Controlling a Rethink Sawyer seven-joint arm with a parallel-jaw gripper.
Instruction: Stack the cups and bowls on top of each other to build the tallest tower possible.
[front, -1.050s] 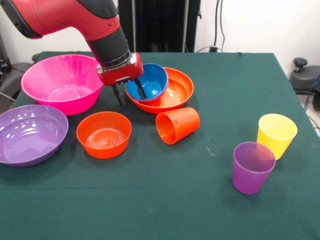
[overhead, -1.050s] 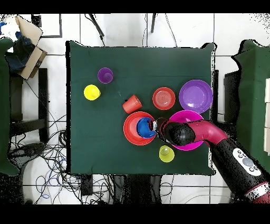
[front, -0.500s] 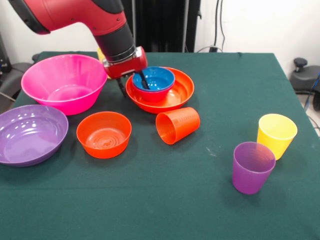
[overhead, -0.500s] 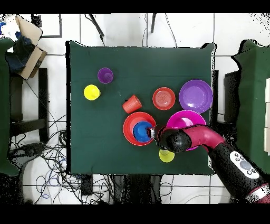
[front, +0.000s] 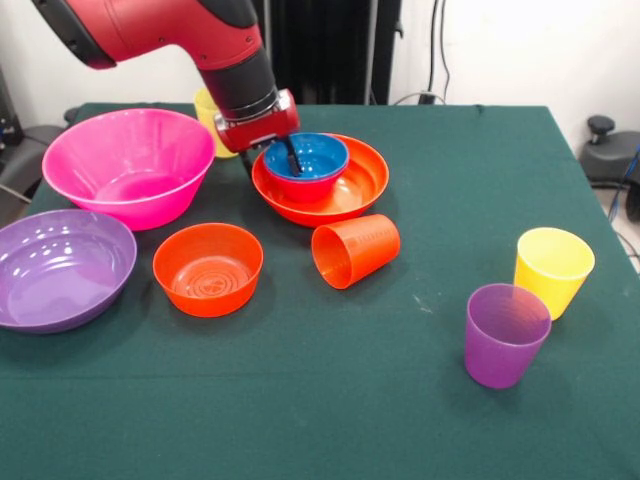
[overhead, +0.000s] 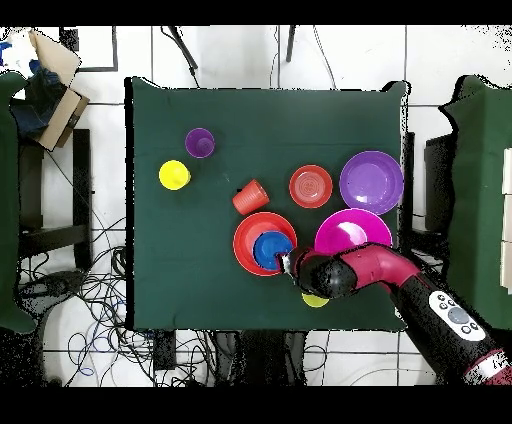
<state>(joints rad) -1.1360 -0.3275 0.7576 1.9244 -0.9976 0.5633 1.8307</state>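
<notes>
From my remote station: the gripper (front: 270, 157) straddles the rim of the small blue bowl (front: 310, 162), one finger inside and one outside on the side toward the big pink bowl (front: 125, 165); I cannot tell whether the fingers pinch the rim or stand slack, so its state is left unstated. The blue bowl sits level inside the wide orange bowl (front: 345, 195). Only this low nested stack exists yet; the pink bowl, the natural base, stands empty just beside them, with the purple bowl (front: 60, 265) and the small orange bowl (front: 208, 268) nearer the camera. The orange cup (front: 355, 250) lies on its side; the purple cup (front: 506, 334) and a yellow cup (front: 553, 270) stand upright close together, and a second yellow cup (front: 207, 112) shows behind the arm. Risks, in my judgement: if the rim is still pinched, a rise would tilt or drag the blue bowl and shift the orange one beneath; a sideways swing could strike the hidden yellow cup or the pink bowl's wall; glossy plastic may slip. No readable brand, label or writing appears on any item.
</notes>
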